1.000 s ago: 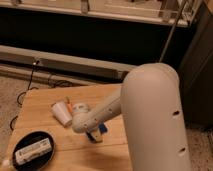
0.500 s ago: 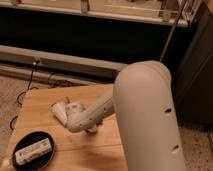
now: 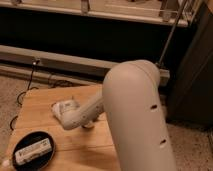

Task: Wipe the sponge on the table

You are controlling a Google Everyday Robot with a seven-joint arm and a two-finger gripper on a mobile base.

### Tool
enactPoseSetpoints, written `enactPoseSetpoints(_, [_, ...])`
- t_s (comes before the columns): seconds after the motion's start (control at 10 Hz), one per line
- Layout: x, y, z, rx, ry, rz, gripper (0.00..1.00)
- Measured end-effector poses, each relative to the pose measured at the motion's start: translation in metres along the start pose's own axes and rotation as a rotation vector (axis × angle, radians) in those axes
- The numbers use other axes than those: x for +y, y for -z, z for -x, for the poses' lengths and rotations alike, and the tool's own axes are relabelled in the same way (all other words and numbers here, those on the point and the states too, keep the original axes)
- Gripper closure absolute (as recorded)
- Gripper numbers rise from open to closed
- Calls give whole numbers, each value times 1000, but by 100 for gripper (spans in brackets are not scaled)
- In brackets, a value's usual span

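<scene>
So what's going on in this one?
A one-armed robot is reaching its white arm down over the wooden table. Its tool sits low at the tabletop under the wrist, half open, close to a white cup. The sponge is hidden under the arm, so whether it is being wiped cannot be seen. A black pan holding a white object sits at the lower left of the view.
</scene>
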Motion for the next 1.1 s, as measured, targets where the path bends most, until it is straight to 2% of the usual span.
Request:
enactPoseSetpoints(0.2, [-31,-3,-14,69,17,-37,49])
enactPoseSetpoints(0.4, [-49,-13,-32,115,16,-37,49])
enactPoseSetpoints(0.8, [-47,-62,-81,168,-49,68,49])
enactPoseSetpoints(1.1, [-44,-81,-112,229,-83,110,49])
